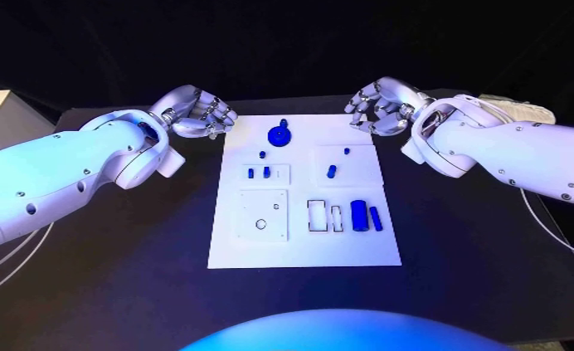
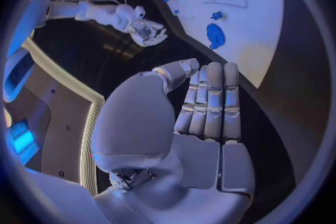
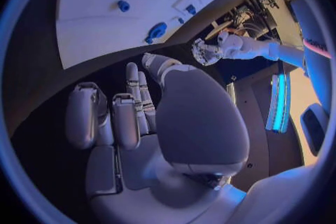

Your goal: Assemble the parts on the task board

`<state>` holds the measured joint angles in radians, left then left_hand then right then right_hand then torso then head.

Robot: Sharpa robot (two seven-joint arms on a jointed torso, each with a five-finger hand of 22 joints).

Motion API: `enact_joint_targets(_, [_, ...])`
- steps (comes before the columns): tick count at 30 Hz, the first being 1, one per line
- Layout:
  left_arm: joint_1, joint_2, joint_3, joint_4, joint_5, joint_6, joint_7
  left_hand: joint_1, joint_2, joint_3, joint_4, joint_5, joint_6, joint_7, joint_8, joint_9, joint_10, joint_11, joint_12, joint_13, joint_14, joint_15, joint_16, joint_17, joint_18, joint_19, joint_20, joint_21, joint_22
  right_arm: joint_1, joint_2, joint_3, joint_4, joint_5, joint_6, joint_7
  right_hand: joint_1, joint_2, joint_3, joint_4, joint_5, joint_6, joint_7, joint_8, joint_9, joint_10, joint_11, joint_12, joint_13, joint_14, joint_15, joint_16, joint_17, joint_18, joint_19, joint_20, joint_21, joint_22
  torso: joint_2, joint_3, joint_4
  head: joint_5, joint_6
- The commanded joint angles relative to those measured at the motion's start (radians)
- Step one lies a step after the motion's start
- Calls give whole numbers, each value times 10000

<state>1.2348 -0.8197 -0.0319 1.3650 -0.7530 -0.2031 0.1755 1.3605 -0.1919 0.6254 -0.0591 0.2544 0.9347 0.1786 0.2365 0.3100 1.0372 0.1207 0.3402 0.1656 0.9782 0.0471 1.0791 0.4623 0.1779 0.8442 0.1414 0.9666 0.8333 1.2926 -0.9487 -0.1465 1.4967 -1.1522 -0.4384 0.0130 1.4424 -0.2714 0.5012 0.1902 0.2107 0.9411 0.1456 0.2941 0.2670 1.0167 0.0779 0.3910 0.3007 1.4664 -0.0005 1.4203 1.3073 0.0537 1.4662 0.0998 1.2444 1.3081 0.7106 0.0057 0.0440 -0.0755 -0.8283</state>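
**Both hands move empty at the far corners of the board**

We have our left hand [image 1: 195, 112] in the upper left of the head view, just off the far left corner of the task board [image 1: 304, 251], and our right hand [image 1: 381, 108] in the upper right, just off the far right corner. Neither holds anything. In the left wrist view the left hand's fingers [image 2: 212, 102] lie straight and side by side, palm bare; in the right wrist view the right hand's fingers [image 3: 105, 117] are loosely bent, with nothing between them. We judge this a clear view: moving beside the board, not over it, the hands leave every part open to the head camera.

The board lies in the middle of the frame on the black table [image 1: 108, 268]. The parts are spread over it. A round blue piece [image 1: 279, 134] sits near the far edge, between the two hands. Below it are two small blue pegs [image 1: 262, 153], [image 1: 346, 151], a blue piece in a framed seat [image 1: 265, 173] and an upright blue piece [image 1: 332, 171]. At lower right two blue bars [image 1: 366, 216] lie side by side next to open slots [image 1: 317, 216]. A white plate with holes [image 1: 263, 215] sits at lower left.

The assembly looks barely started, in our judgement: the slots stand open and most pieces lie loose.
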Motion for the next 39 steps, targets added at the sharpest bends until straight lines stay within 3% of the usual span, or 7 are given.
enact_joint_targets(1, [-7,-216,15,322,3228,531,1236,-166,-16,-217,98,26,-74,44,-45,-16,-104,-2,49,-20,-304,57,-429,-212,50,-244,73,-409,-225,-90,-95,-22,135,-2682,568,-549,-115,-63,38,-36,-75,113,4,34,21,96,19,-192,-192,369,-27,-96,37,189,-55,-51,-129,296,13,-13,-21,-28,57])
enact_joint_targets(6, [-60,-553,17,727,4286,892,1649,-295,-18,-570,342,30,-125,6,-1,-18,-58,21,-39,-189,-804,233,-2225,-1065,15,-782,286,-1735,-1009,-311,-178,-43,308,-3977,639,-1077,-250,-149,1,-42,-111,163,8,-38,11,158,47,-634,-622,361,-5,-207,-113,189,-21,-45,-178,266,-11,-22,-6,-67,106])
enact_joint_targets(10, [-116,-772,17,973,4676,1118,1881,-292,-80,-500,507,24,-117,28,49,15,244,90,-722,-642,-780,450,-4111,-1778,-7,-1115,576,-3101,-1871,-496,-165,-48,390,-4595,671,-1381,-314,-171,-70,-48,-120,158,29,-110,-7,211,73,-845,-840,317,16,-402,-432,181,21,-35,-157,280,-12,-36,0,-82,161])
enact_joint_targets(14, [-155,-928,17,1138,4914,1281,2022,-189,-102,-467,516,16,-17,-25,81,62,776,123,-1525,-987,-343,491,-5474,-2031,19,-972,723,-4027,-2508,-651,-112,-50,428,-4908,673,-1596,-353,-157,-132,-48,-119,149,62,-214,-35,341,96,-1074,-1089,340,41,-485,-606,154,101,-15,-47,354,-3,-34,-4,-65,187])
enact_joint_targets(21, [-185,-1070,16,1274,5103,1333,2142,-120,-52,-476,480,19,34,6,70,67,962,92,-1826,-1000,15,448,-5813,-2005,25,-825,702,-4196,-2619,-790,68,-52,394,-5105,618,-1790,-328,-118,-92,-55,-68,254,78,-252,-37,510,102,-1268,-1308,362,40,-490,-657,158,129,-4,-66,342,14,-31,2,-209,275])
enact_joint_targets(24, [-189,-1089,16,1291,5144,1316,2158,-94,-40,-489,458,20,16,38,42,56,962,111,-1930,-1002,100,445,-5907,-1988,28,-758,683,-4208,-2626,-817,147,-52,355,-5123,660,-1821,-331,-105,-77,-49,-64,283,74,-258,-35,552,99,-1308,-1353,361,39,-499,-680,160,132,-4,-73,338,14,-28,9,-254,233])
enact_joint_targets(39, [-193,-1111,16,1325,5231,1235,2173,-81,-25,-516,445,24,-5,92,5,40,949,143,-2042,-1000,194,449,-6003,-1958,22,-707,668,-4229,-2633,-931,543,-52,84,-5044,690,-1887,-200,128,333,-105,-80,636,2,-236,18,1020,28,-1643,-1727,377,-28,-466,-709,165,158,-53,-106,329,18,-6,-1,-186,170])
